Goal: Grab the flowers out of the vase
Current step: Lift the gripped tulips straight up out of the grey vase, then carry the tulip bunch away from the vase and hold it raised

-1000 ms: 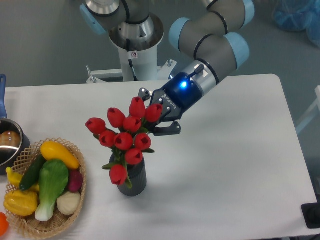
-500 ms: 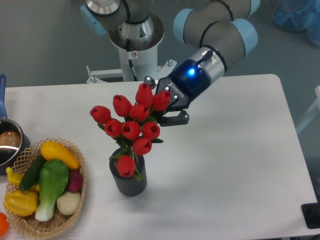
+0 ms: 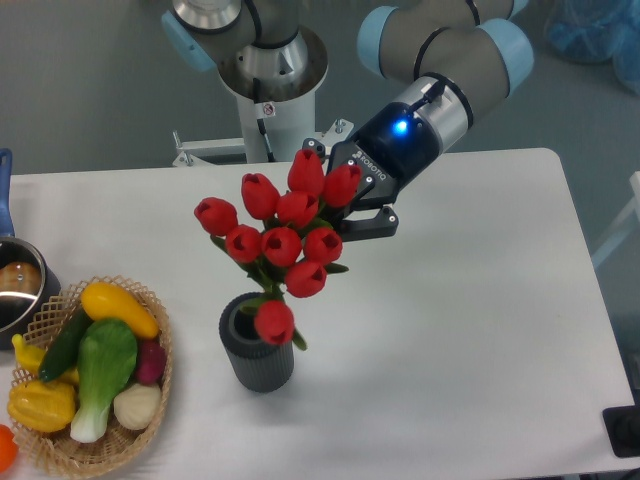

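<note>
The flowers (image 3: 283,243), a bunch of red tulip buds with green stems, hang tilted in the air over the table. My gripper (image 3: 352,207) is shut on the flowers at their upper right; its fingertips are partly hidden behind the buds. The lowest bud hangs just above the rim of the vase (image 3: 258,346). The vase is dark grey, ribbed, and stands upright on the white table, its mouth now showing. I cannot tell whether the stem ends are still inside it.
A wicker basket (image 3: 150,405) with yellow, green and purple vegetables sits at the front left. A shiny metal pot (image 3: 18,288) stands at the left edge. The arm's base column (image 3: 270,110) rises behind the table.
My gripper has risen and moved to the right with the flowers in it. The bunch has lifted out of the vase, and the vase's mouth has come into view. The vase has not moved.
</note>
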